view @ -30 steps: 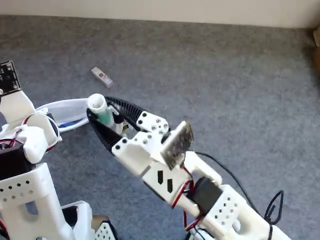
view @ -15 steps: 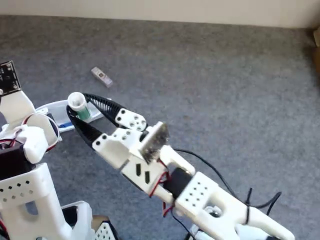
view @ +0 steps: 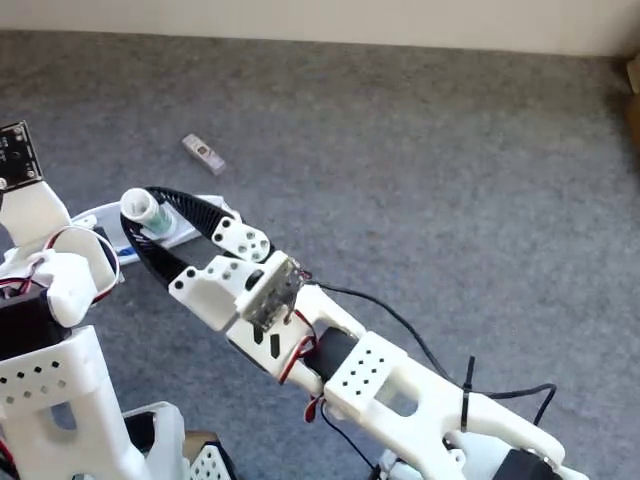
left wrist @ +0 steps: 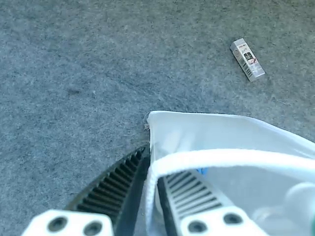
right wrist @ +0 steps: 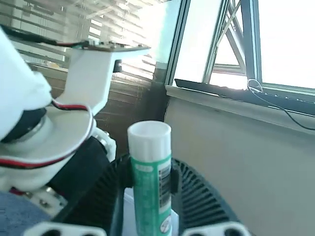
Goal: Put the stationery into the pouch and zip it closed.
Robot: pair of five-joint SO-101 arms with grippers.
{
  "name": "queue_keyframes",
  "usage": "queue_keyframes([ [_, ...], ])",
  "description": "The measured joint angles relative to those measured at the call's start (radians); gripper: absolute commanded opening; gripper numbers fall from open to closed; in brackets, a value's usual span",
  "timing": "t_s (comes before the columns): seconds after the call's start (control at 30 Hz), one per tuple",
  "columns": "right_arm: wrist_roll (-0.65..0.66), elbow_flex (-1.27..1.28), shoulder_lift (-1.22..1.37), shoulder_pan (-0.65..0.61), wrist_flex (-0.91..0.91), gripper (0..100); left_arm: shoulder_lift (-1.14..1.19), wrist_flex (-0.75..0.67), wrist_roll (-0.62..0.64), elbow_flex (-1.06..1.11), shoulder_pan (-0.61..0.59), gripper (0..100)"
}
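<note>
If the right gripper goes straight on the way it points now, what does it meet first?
The right gripper would probably meet the wall under the window first, passing above the pouch; depth is unclear.

Smooth translucent plastic pouch point(left wrist: 221, 137), rough matt carpet point(view: 450, 150)

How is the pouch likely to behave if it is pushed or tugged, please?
The pouch is probably floppy: its rim bends and folds where the left tool pinches it. It looks thin and light, so a push would likely crumple it or slide it across the grey surface rather than tip it.
</note>
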Motion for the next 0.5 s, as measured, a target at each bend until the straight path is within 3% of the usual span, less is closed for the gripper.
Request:
queue_keyframes([
  [0.1, 0.046, 0.014, 0.000, 0.000, 0.000, 3.5, 0.000, 0.000, 0.000, 0.000, 0.000, 1],
  [0.27, 0.077, 0.028, 0.000, -0.002, 0.058, 18.0, 0.000, 0.000, 0.000, 0.000, 0.002, 1],
  [0.5, 0.080, 0.028, 0.000, 0.000, 0.071, 18.9, 0.000, 0.002, 0.000, 0.000, 0.002, 1],
])
